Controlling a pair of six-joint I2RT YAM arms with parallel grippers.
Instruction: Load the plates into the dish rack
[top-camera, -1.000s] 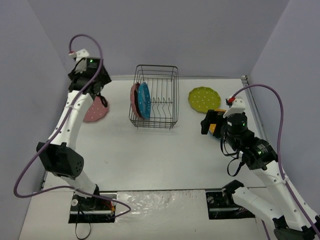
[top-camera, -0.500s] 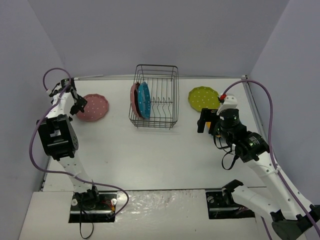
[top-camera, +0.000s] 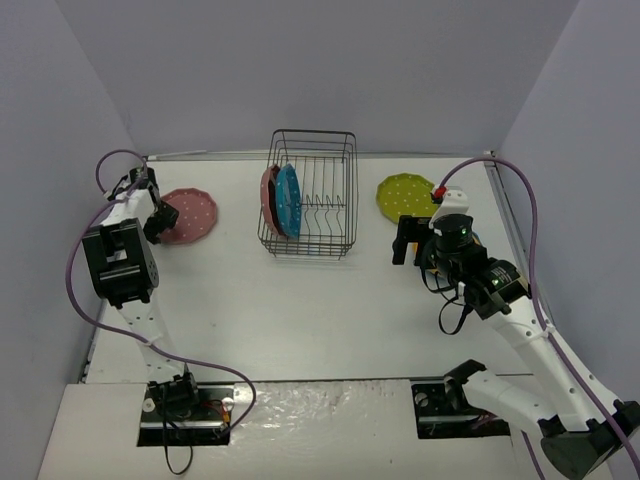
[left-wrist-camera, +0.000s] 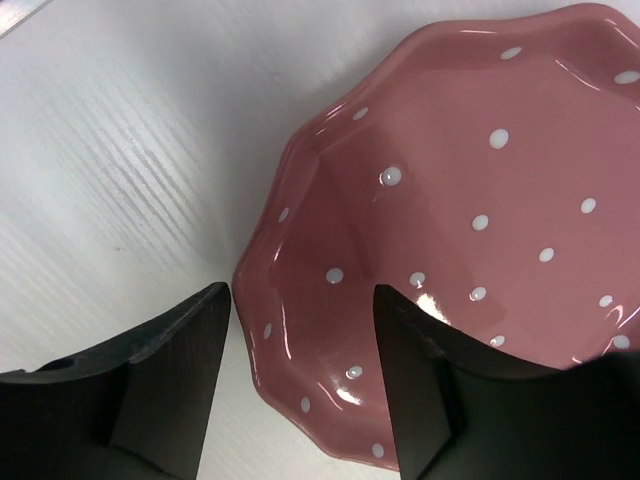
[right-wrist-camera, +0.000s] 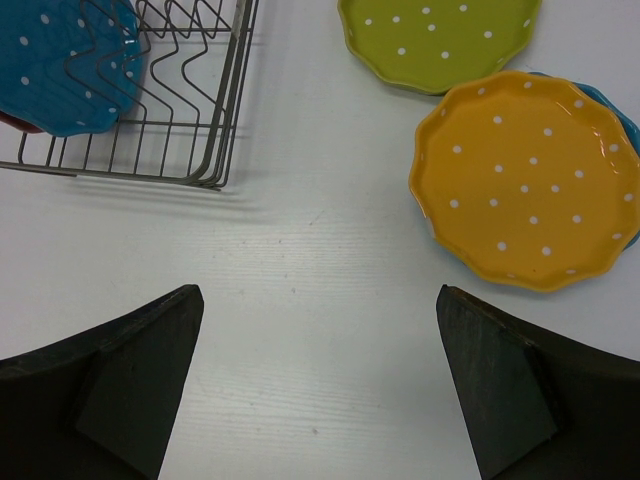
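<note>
At the worktop's (left-wrist-camera: 120, 150) left, the left claw (left-wrist-camera: 300, 300) is hanging, jaws apart, astride the rim of the flat-lying pink plate (left-wrist-camera: 480, 200), one finger over its bowl, one outside; the right claw (right-wrist-camera: 318, 290) is gaping too, well away

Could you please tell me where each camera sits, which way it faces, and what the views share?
Top external: above, behind the bases, looking down on the table; both arms show.
Left wrist: on the left arm, looking down at the pink plate; left tool straddles its rim.
Right wrist: on the right arm, looking down at orange plate, lime green plate, dish rack; right tool open.
Shared: top external and right wrist both see the dish rack.
</note>
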